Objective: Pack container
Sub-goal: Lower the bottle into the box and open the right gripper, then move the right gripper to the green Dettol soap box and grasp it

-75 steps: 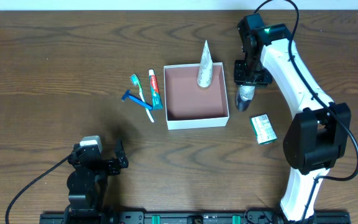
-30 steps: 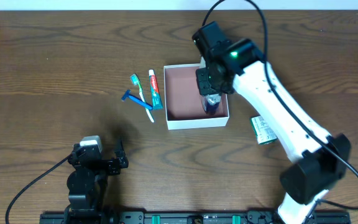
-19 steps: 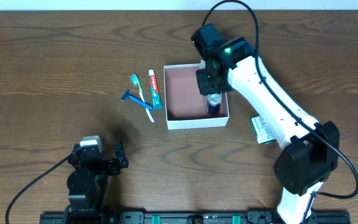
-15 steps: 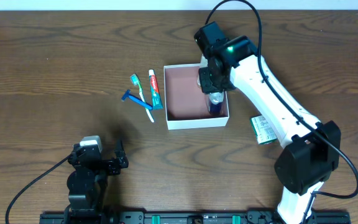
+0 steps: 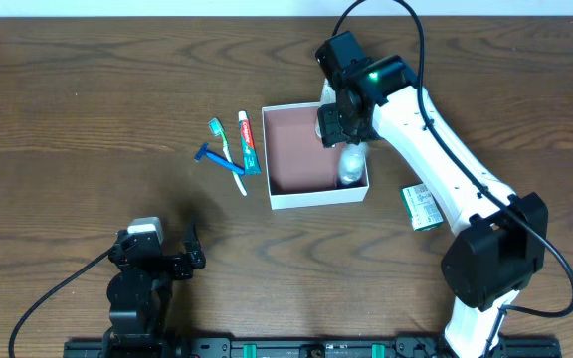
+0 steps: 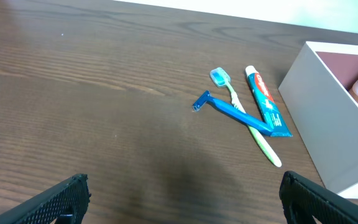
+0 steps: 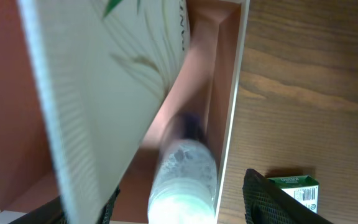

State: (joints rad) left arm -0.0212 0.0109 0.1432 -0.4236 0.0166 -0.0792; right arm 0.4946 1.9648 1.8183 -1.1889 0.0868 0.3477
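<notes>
While right claw (image 5: 343,128) hangs wide over container (image 5: 311,195) right wall, bottle (image 5: 350,170) lies free inside, long axis along that wall. Loose green packet (image 5: 421,207) on worktop (image 5: 68,119) just right of container, nearer right arm (image 5: 436,129). Left claw (image 6: 185,190) wide too, well apart from container.

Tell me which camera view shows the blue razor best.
The left wrist view: the razor lies large and unobstructed, crossing the toothbrush. The overhead view shows the razor too, but small. The right wrist view does not show it at all.
</notes>
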